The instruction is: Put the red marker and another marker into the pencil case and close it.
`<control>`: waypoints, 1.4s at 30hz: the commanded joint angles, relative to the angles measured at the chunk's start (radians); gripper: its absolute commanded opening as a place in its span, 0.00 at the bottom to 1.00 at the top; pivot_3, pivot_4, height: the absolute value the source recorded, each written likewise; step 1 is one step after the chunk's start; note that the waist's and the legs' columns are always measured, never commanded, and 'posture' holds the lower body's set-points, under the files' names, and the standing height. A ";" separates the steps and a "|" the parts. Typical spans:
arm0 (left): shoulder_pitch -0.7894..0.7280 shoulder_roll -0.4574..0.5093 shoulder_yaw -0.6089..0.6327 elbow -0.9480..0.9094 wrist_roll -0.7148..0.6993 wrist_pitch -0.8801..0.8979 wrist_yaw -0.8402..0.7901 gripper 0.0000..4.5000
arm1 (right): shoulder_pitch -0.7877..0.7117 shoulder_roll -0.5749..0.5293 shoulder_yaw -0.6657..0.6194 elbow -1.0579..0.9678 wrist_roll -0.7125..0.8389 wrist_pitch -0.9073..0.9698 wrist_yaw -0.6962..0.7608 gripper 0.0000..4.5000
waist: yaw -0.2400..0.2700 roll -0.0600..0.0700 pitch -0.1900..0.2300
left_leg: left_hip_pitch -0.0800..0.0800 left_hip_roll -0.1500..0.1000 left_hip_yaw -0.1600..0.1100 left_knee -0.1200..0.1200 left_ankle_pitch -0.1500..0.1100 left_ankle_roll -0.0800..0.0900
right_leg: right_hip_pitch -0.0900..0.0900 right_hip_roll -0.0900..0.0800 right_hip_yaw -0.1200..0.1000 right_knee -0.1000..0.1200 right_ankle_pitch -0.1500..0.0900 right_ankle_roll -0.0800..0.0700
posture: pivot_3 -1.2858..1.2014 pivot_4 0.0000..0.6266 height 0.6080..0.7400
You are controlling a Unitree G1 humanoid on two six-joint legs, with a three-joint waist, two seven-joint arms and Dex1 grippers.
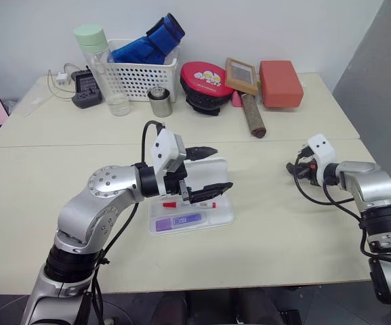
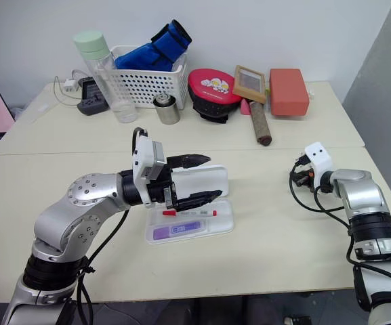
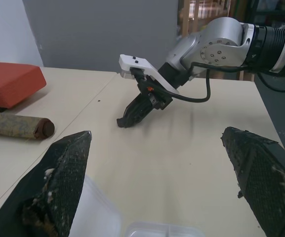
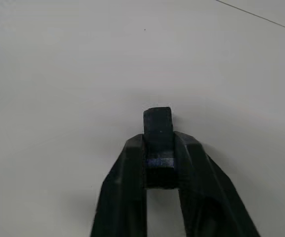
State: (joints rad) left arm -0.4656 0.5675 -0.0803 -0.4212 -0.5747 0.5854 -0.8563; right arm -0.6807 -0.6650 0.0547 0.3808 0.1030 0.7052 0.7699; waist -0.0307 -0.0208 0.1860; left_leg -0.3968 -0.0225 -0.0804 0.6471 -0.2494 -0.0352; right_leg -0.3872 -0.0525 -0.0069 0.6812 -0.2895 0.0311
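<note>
pencil case (image 1: pixel 217 218) open mid-table, red marker (image 1: pixel 195 204) and purple marker (image 1: pixel 178 221) inside; left gripper (image 1: pixel 209 170) spread wide above lid for closing; right gripper (image 4: pixel 158 143) pinches small dark cap (image 4: pixel 158 122), off right.

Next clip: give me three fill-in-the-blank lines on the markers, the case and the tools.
1. The red marker and the purple marker lie inside the ____.
2. The pencil case lid is ____.
3. The right tool is shut on a small ____ cap.

Missing words: pencil case; open; dark
</note>
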 commanded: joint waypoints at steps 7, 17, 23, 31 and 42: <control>0.056 0.109 0.074 -0.071 -0.038 0.021 -0.054 1.00 | 0.156 -0.099 0.032 -0.551 0.225 -0.033 0.343 0.07 | -0.001 0.001 0.001 | 0.000 0.001 -0.002 0.000 0.000 0.000 | 0.000 0.001 0.000 0.000 0.000 0.000 | 0.52 0.24 1.00; 0.271 0.363 0.266 -0.086 -0.080 0.015 -0.211 1.00 | 0.113 -0.005 0.328 -0.699 0.155 -0.060 0.362 0.07 | 0.007 0.001 0.001 | 0.003 0.001 -0.004 0.000 0.000 0.000 | 0.001 0.002 0.000 0.000 0.000 0.000 | 0.52 0.24 1.00; 0.271 0.373 0.293 -0.097 -0.109 0.031 -0.207 1.00 | 0.071 0.044 0.412 -0.592 0.078 -0.131 0.361 0.07 | 0.005 0.000 0.001 | 0.001 0.000 -0.005 -0.001 0.000 0.000 | 0.000 0.000 -0.001 -0.001 0.000 0.000 | 0.52 0.24 1.00; 0.280 0.368 0.293 -0.137 -0.126 0.054 -0.185 1.00 | 0.035 0.088 0.430 -0.494 0.029 -0.171 0.374 0.07 | 0.001 0.000 0.001 | 0.001 0.001 -0.005 -0.001 0.000 0.000 | -0.001 0.001 -0.001 0.000 0.000 0.000 | 0.52 0.24 1.00; 0.282 0.365 0.289 -0.153 -0.145 0.066 -0.160 1.00 | 0.029 0.098 0.415 -0.501 0.039 -0.166 0.390 0.56 | 0.001 0.000 0.001 | 0.001 0.001 -0.005 -0.001 0.000 0.000 | 0.000 0.001 -0.001 0.000 0.000 0.000 | 0.52 0.24 1.00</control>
State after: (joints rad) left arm -0.1824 0.9267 0.1887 -0.5461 -0.7028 0.6512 -1.0205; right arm -0.6360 -0.5710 0.4935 -0.0924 0.1356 0.5483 1.1549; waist -0.0294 -0.0204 0.1865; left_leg -0.3958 -0.0214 -0.0851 0.6463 -0.2496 -0.0352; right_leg -0.3876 -0.0518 -0.0076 0.6811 -0.2896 0.0311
